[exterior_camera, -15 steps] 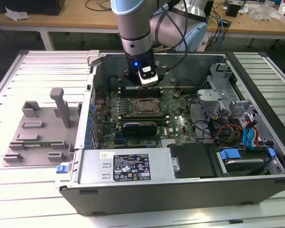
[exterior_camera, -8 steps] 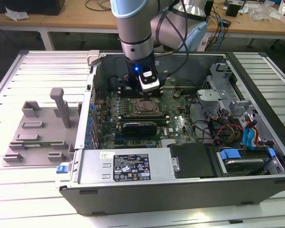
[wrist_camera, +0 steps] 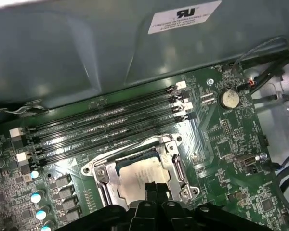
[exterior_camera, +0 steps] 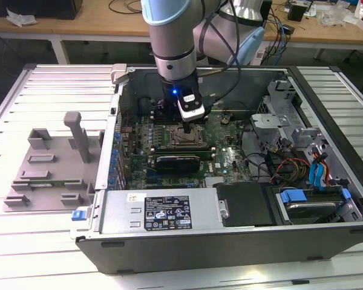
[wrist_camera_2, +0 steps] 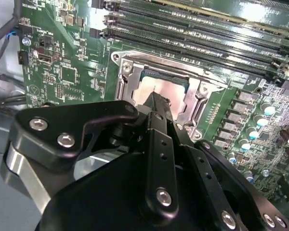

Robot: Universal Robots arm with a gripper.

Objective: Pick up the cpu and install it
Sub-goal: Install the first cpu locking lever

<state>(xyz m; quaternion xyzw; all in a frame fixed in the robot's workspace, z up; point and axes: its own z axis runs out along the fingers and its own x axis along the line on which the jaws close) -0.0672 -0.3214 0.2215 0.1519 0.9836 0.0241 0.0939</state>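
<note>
Your tool is down at the socket, with the cpu lying flat inside the frame.

In the exterior view, the tool [exterior_camera: 188, 128] hangs over the socket frame [exterior_camera: 179, 136] inside the computer case [exterior_camera: 242, 238]. In the second wrist view, its fingers [wrist_camera_2: 158, 103] are drawn together, tips at the cpu [wrist_camera_2: 159, 89]; whether they pinch it, you cannot tell. In the first wrist view, the cpu [wrist_camera: 137, 177] looks light, stiff, slick-topped and fragile underneath: grip its opposite edges.

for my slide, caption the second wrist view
Black gripper poised over the shiny silver-grey square cpu lying in the metal-framed socket.
</note>
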